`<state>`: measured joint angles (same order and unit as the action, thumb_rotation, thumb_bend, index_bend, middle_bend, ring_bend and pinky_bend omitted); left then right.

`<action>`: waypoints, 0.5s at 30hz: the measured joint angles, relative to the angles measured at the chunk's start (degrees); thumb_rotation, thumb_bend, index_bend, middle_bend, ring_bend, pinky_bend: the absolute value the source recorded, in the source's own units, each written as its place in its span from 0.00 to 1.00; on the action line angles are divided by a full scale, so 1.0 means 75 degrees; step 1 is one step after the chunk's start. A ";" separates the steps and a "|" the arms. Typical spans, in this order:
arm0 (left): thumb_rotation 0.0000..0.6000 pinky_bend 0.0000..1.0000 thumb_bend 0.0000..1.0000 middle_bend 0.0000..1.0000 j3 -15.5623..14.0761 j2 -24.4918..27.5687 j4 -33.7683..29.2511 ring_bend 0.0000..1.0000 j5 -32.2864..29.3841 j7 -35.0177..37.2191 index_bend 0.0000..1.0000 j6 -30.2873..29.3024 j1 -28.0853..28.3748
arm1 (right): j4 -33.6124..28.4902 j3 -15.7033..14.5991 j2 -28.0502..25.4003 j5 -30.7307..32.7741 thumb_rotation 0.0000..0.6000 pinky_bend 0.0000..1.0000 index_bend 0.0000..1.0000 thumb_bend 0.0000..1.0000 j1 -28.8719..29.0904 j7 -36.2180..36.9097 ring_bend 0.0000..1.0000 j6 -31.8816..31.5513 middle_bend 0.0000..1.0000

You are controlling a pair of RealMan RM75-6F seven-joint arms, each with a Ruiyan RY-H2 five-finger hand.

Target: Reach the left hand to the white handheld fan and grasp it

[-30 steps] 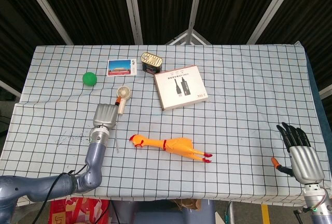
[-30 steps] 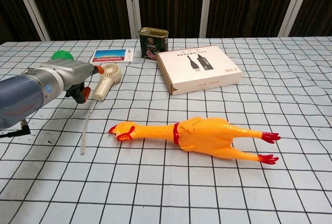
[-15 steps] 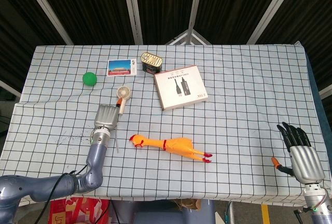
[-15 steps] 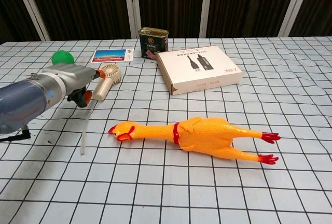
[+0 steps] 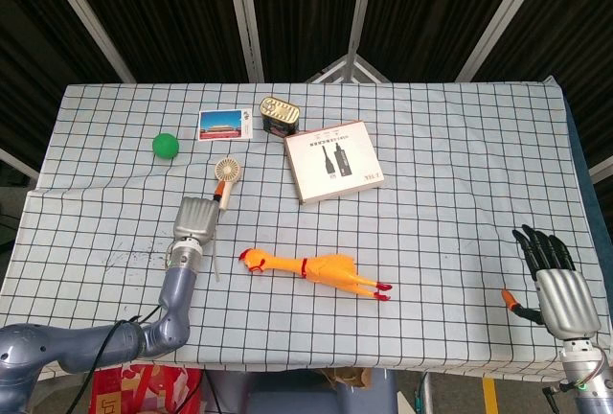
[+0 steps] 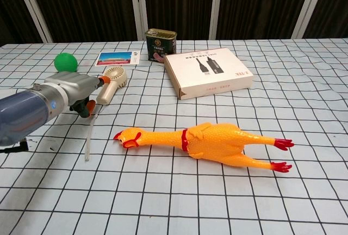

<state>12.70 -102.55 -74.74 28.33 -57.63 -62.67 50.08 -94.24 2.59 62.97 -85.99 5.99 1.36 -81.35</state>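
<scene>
Left hand (image 6: 73, 89) touches one white handheld fan (image 6: 111, 82) (handle end only).

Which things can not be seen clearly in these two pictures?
- Left hand fingers: head view, under its own back; whether they touch the fan is unclear.
- Fan handle: chest view, end behind the left hand.
- Right hand: outside chest view.
- Can label: too small.

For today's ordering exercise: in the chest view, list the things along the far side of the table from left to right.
Green ball → postcard → tin can → white box.
</scene>
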 measured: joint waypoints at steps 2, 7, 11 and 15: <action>1.00 0.71 0.90 0.89 -0.0043 -0.0019 0.0063 0.68 -0.0002 0.0007 0.00 0.0040 -0.0001 | -0.0002 -0.0003 0.0003 -0.0004 1.00 0.05 0.00 0.29 0.0000 0.0000 0.00 -0.0001 0.00; 1.00 0.71 0.90 0.89 -0.0140 -0.0065 0.0156 0.68 -0.0040 0.0006 0.00 0.0138 -0.0012 | 0.0005 0.0001 0.0007 -0.0003 1.00 0.05 0.00 0.29 -0.0006 0.0005 0.00 -0.0016 0.00; 1.00 0.71 0.90 0.88 -0.0177 -0.0069 0.0157 0.68 -0.0018 0.0053 0.00 0.0158 -0.0027 | 0.0009 -0.0004 0.0010 -0.0013 1.00 0.05 0.00 0.29 -0.0010 -0.0003 0.00 -0.0023 0.00; 1.00 0.71 0.88 0.85 -0.0149 -0.0025 0.0064 0.65 0.0242 0.0262 0.00 0.0047 -0.0056 | 0.0005 -0.0008 0.0010 -0.0015 1.00 0.05 0.00 0.29 -0.0010 -0.0012 0.00 -0.0021 0.00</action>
<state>11.58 -102.74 -74.27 30.15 -55.66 -62.32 49.66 -94.21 2.53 63.04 -86.11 5.91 1.27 -81.51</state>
